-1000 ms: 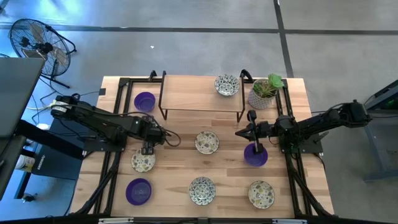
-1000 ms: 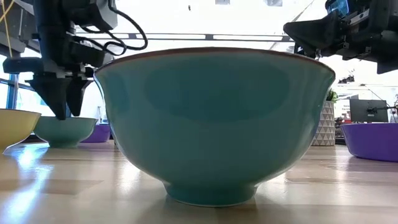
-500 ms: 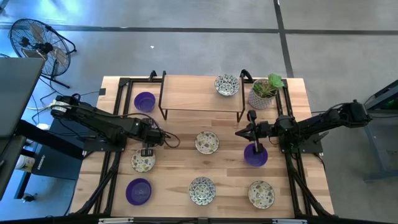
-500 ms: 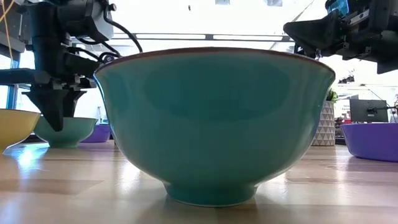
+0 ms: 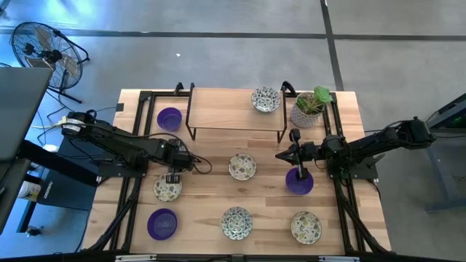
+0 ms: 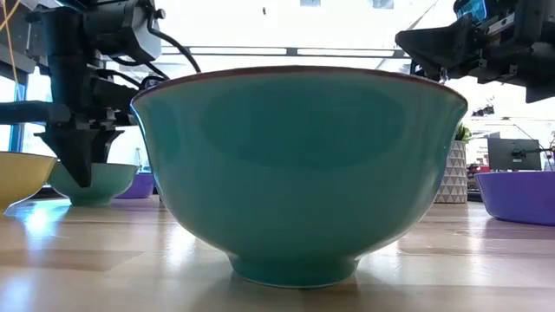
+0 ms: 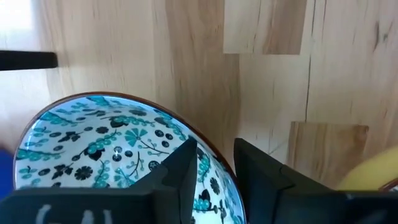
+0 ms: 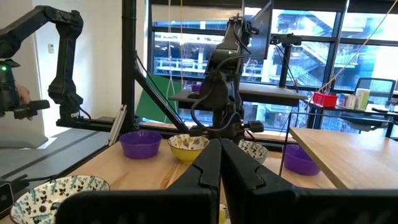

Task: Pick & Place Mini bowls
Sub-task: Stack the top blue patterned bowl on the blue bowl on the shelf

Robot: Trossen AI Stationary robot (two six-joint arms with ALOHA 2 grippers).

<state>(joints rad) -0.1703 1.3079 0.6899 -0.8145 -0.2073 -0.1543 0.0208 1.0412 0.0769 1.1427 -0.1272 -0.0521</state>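
Observation:
My left gripper (image 5: 172, 177) (image 6: 80, 173) points straight down at the near rim of a cream, dark-patterned mini bowl (image 5: 167, 190) (image 7: 93, 143) on the table's left side. It is closing on that rim. The bowl rests on the wood. My right gripper (image 5: 279, 155) (image 8: 219, 163) is shut on nothing. It hovers level above the table and points toward the table's left, beside a purple mini bowl (image 5: 298, 183). My left gripper is closing on the patterned bowl's near rim. One finger (image 7: 183, 168) is inside the bowl and the other finger (image 7: 255, 171) is outside. The fingers come from above, pointing down. The bowl sits upright on the table.
More patterned bowls sit at the table's centre (image 5: 242, 166), near centre (image 5: 237, 222), near right (image 5: 306, 227) and on the wooden shelf (image 5: 266, 100). Purple bowls lie at far left (image 5: 169, 118) and near left (image 5: 162, 223). A potted plant (image 5: 309, 108) stands far right.
My left gripper has come down onto the patterned bowl's rim and shifted slightly toward the near edge. In the low view its two fingers, apart a second ago, are closing together. The right arm has kept still.

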